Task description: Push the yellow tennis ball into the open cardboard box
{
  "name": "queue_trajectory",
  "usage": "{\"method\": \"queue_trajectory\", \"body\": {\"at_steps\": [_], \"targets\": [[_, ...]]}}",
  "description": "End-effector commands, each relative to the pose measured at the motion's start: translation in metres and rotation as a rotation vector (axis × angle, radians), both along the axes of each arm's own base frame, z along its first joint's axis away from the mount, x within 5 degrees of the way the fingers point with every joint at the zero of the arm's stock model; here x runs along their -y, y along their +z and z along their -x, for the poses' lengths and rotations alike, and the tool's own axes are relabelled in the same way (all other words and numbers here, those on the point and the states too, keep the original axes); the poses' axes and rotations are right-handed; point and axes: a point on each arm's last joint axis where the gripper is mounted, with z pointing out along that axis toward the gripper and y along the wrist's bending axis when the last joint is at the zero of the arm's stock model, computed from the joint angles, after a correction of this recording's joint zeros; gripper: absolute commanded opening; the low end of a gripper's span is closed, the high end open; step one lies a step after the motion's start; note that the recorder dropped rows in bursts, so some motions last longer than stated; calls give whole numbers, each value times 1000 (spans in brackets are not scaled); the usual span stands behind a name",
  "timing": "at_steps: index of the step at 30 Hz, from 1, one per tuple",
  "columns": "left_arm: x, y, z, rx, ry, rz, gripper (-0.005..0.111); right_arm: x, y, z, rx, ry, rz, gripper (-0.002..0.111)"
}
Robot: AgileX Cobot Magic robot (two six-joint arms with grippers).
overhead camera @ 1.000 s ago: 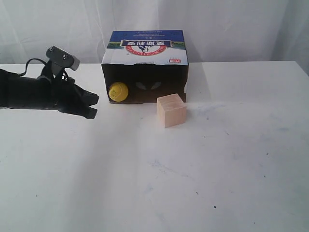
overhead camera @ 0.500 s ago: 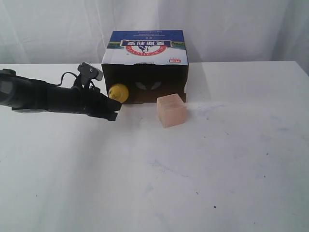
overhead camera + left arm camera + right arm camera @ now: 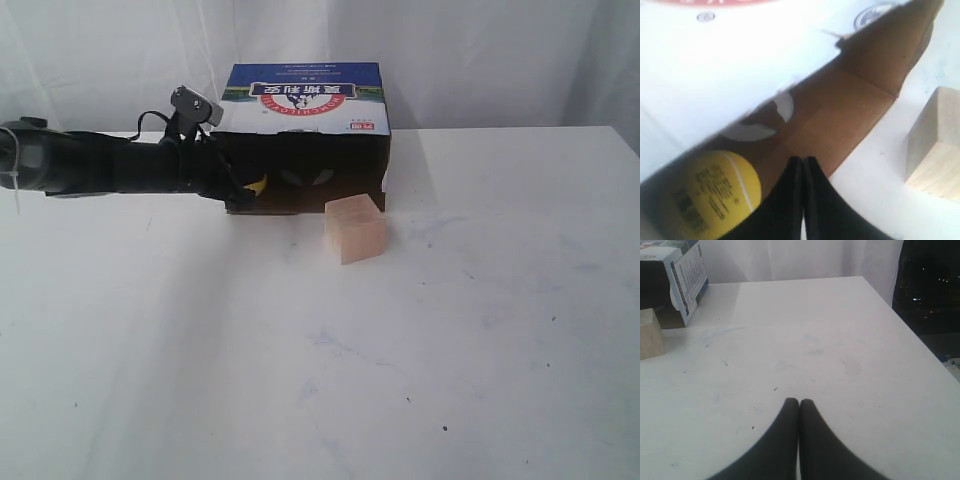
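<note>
Yellow tennis ball point(image 3: 720, 192) inside box point(image 3: 300, 95); left end effector point(image 3: 802, 161) closed, horizontal.

Exterior frontal; left wrist close at box point(image 3: 300, 110)

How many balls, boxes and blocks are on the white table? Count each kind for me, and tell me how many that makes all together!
Balls: 1, the yellow tennis ball
Boxes: 1, the cardboard box
Blocks: 1, the wooden cube
Total: 3
</note>
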Motion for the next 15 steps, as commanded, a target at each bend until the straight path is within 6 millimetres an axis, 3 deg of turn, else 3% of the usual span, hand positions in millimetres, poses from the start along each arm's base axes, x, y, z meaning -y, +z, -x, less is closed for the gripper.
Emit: {"method": "queue_trajectory", "body": {"at_steps": [1,10,15], "targets": [[-1,-1,15,15,-46,-7,0,0,0,0,11,1,1,0],[-6,-12,57,-44,-77,-67,0,0,0,0,11,1,1,0],[-10,-3,73,-53,-56,-88,0,0,0,0,11,1,1,0]]}}
